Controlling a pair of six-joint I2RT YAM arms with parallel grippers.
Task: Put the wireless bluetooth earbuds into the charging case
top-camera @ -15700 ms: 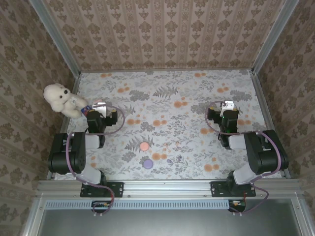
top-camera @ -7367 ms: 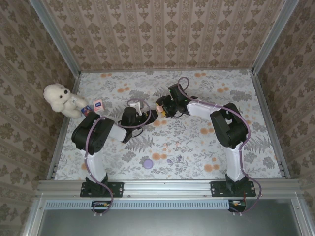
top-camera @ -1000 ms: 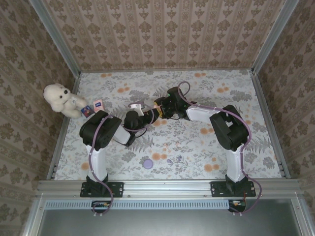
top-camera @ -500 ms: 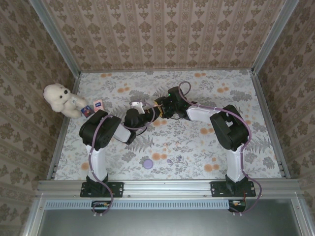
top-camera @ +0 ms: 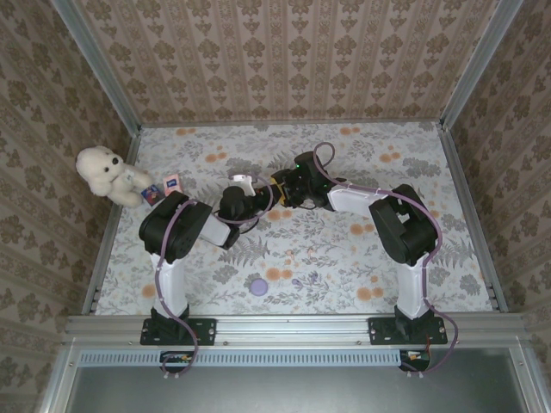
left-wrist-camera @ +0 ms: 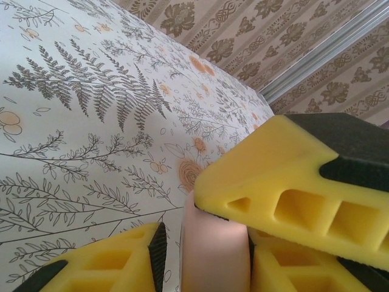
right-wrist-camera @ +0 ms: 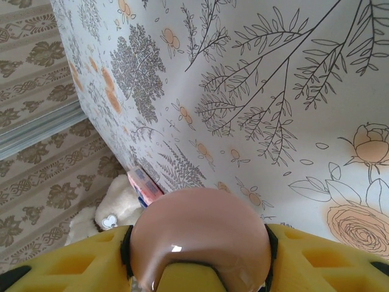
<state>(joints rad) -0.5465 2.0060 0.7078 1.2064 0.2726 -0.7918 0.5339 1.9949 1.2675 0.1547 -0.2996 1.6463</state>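
Meeting at mid-table over a glossy pink rounded plastic charging case (right-wrist-camera: 197, 234), gone from its earlier spot nearer the front of the floral tabletop (top-camera: 344, 249).
Clamped between the yellow foam fingers of the right gripper (right-wrist-camera: 199, 267); flanked by the left gripper (left-wrist-camera: 203, 261), narrower than a second ago and nudged rightward, a sliver of table showing beside one finger, grip impossible to confirm. Unmoved near the front: small purple disc (top-camera: 258, 286).
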